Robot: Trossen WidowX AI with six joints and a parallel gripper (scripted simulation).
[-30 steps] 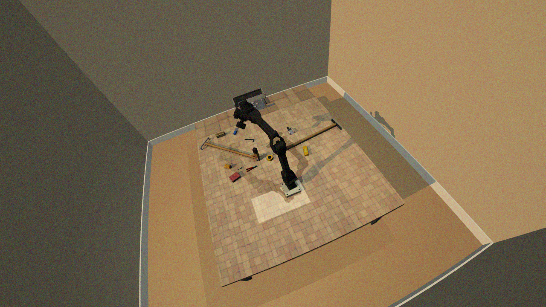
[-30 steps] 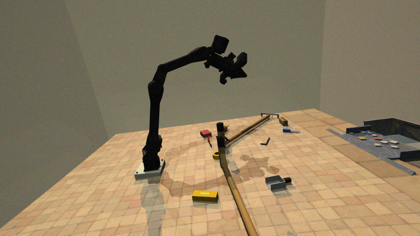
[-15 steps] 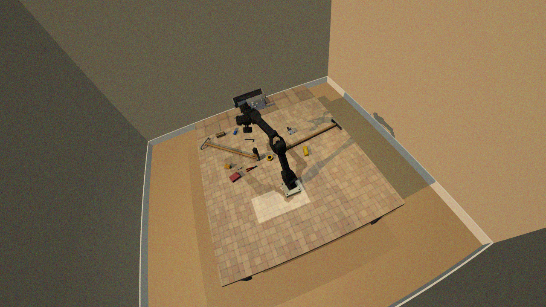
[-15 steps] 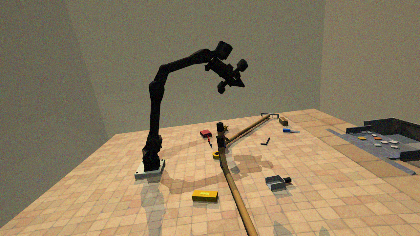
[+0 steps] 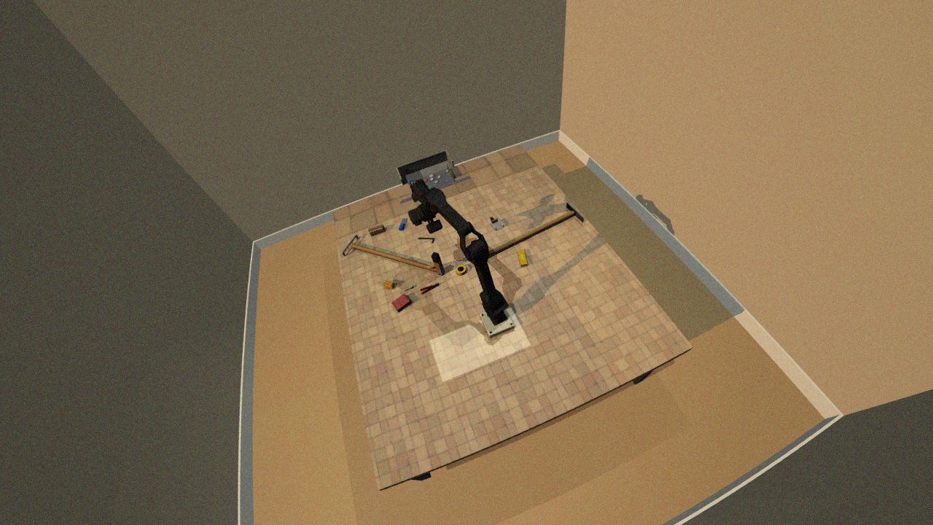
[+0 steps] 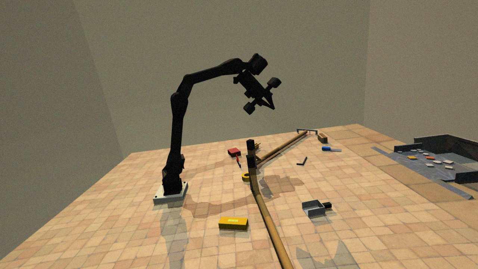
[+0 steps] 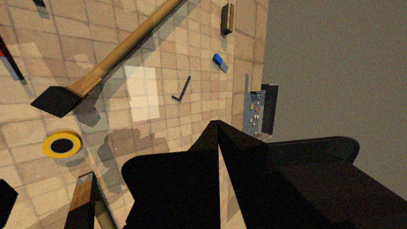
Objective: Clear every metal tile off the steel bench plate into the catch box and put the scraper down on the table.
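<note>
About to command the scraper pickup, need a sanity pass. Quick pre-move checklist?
1. Hand empty: ok, shut on nothing.
2. Hand open for grasp: not ok, fingers together.
3. Long scraper lying free on the table: ok; a second long-handled tool lies beyond it.
4. Hand near the handle: not ok, high above.
5. Metal tiles on the bench plate: ok, none swept.
6. Catch box empty: cannot tell.
</note>
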